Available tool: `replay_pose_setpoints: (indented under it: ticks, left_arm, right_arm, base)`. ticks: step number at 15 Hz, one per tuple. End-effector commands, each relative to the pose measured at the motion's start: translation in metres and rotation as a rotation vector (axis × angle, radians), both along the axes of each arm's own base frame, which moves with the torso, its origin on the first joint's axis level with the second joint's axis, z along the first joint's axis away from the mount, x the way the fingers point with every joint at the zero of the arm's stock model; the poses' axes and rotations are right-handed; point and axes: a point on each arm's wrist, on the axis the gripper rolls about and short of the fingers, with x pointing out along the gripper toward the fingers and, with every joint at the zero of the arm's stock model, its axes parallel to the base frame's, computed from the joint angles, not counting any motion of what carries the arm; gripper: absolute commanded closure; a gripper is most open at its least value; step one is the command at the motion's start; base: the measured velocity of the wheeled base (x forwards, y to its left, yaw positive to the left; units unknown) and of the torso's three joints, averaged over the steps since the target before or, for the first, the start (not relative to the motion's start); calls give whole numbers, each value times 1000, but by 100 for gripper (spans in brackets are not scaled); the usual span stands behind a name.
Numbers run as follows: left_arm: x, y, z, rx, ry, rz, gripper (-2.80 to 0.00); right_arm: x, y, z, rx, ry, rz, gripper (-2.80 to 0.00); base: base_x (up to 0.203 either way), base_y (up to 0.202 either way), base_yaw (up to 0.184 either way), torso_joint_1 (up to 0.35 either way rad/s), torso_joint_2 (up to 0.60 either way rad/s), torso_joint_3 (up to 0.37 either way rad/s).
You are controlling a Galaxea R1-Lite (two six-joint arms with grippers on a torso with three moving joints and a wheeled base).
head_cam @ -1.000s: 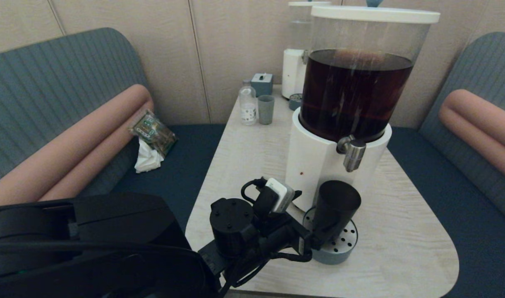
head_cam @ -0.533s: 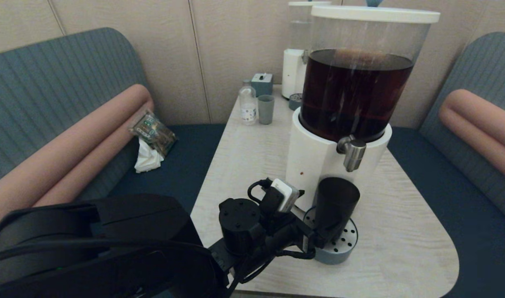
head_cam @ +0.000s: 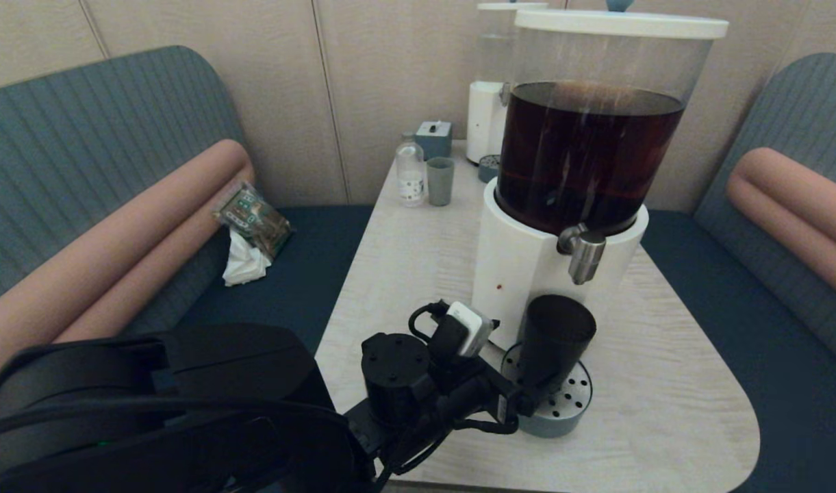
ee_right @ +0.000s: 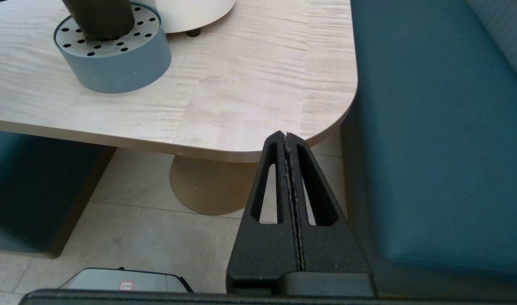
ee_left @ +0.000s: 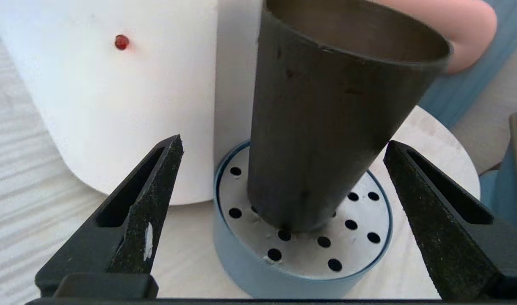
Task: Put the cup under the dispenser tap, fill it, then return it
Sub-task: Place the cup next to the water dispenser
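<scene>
The black cup (head_cam: 554,335) stands on the round perforated drip tray (head_cam: 572,411) in front of the big dispenser's white base (head_cam: 520,274). The steel tap (head_cam: 585,257) hangs just above the cup's rim. My left gripper (head_cam: 517,400) is low at the cup's left side. In the left wrist view it (ee_left: 283,146) is open, with its fingers (ee_left: 156,190) wide apart on either side of the cup (ee_left: 326,118) and a gap on each side. My right gripper (ee_right: 287,136) is shut and empty, parked below the table's near right corner.
At the table's far end stand a small bottle (head_cam: 411,171), a grey-green cup (head_cam: 439,181), a blue box (head_cam: 434,139) and a smaller white dispenser (head_cam: 489,103). Blue benches flank the table (head_cam: 664,411). A packet (head_cam: 253,216) and tissue lie on the left bench.
My left wrist shifted slightly to the right, then eased back a little. The cup stays on the drip tray and stands a bit straighter under the tap.
</scene>
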Motion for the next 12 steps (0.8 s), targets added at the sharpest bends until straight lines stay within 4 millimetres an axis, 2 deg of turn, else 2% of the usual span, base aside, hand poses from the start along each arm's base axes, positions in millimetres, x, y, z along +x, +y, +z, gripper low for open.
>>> replay_pose_setpoints:
  ticks: [1, 12]
  left_arm:
    - [-2, 2, 3, -6, -5, 1, -280]
    - [0, 2, 8, -15, -24, 10, -280]
  right_arm:
    - [0, 0, 0, 0, 2, 1, 0]
    - [0, 0, 0, 0, 3, 0, 0]
  base:
    - [0, 0, 0, 0, 0, 0]
    - [0, 0, 0, 0, 0, 0]
